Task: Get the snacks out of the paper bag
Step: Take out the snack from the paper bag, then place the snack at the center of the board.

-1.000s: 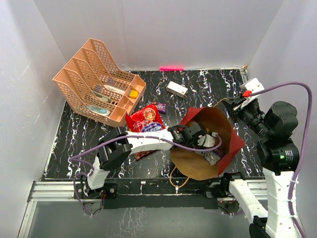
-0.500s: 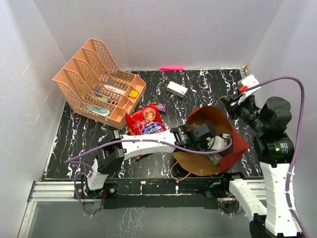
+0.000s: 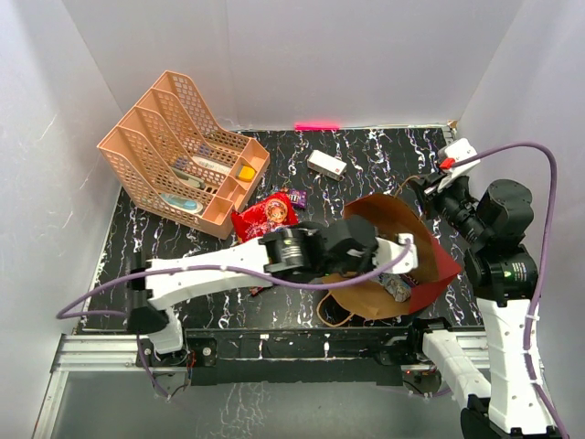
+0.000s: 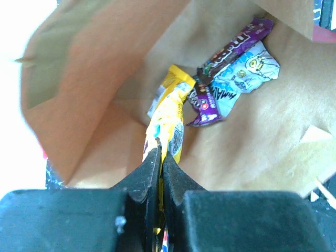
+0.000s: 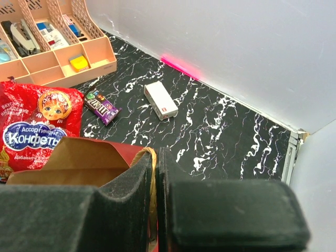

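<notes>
Desk (image 3: 366,151): black with white marbling, plain white walls on three sides.
Paper bag (image 3: 391,212): right half of desk, near the front edge; red outside, brown inside, mouth open toward the overhead camera.
In bag: yellow packet (image 4: 169,113), purple packet (image 4: 239,42), white-blue packet (image 4: 247,71); the last two touching, lying deep in the bag.
Left gripper (image 4: 160,153): inside the bag, clenched on near end of yellow packet.
Right gripper (image 5: 156,157): pinched tight on bag's cord handle.
Red chip bag (image 3: 265,219): out on desk, left of paper bag, partly under left arm.
Small purple bar (image 5: 102,107): on desk, between chip bag and white box (image 3: 326,164).
File rack (image 3: 174,101): peach mesh, far left; yellow item (image 3: 245,171) in front tray, stationery in slots.
</notes>
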Robot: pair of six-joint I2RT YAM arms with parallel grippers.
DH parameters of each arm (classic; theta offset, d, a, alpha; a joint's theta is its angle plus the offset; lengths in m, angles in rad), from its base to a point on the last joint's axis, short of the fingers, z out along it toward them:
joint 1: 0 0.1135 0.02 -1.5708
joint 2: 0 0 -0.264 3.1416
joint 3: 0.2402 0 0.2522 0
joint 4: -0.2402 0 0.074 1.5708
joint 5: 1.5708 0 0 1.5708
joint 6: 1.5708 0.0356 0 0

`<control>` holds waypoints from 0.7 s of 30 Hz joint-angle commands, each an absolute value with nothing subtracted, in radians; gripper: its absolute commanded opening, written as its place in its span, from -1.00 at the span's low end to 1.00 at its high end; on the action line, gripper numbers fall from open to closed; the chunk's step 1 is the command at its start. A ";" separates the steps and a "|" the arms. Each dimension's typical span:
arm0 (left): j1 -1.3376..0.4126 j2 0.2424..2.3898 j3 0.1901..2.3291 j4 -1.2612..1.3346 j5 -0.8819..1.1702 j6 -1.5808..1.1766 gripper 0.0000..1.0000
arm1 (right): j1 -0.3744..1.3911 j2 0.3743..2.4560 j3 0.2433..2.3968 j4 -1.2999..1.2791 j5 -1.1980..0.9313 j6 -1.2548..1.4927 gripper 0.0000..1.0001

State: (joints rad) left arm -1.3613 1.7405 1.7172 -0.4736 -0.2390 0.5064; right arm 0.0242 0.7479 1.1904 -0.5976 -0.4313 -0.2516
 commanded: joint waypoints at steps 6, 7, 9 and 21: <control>-1.355 1.378 1.529 -0.414 -0.316 0.473 -1.00 | 0.023 0.729 1.176 -0.527 -0.411 -0.246 -0.84; -1.355 1.324 1.502 -0.384 -0.317 0.463 -1.00 | 0.024 0.727 1.175 -0.527 -0.409 -0.247 -0.84; -1.356 1.238 1.423 -0.284 -0.347 0.456 -1.00 | 0.024 0.723 1.169 -0.526 -0.408 -0.249 -0.84; -0.928 1.183 1.347 -0.193 -0.363 0.200 -1.00 | 0.023 0.717 1.176 -0.543 -0.412 -0.256 -0.85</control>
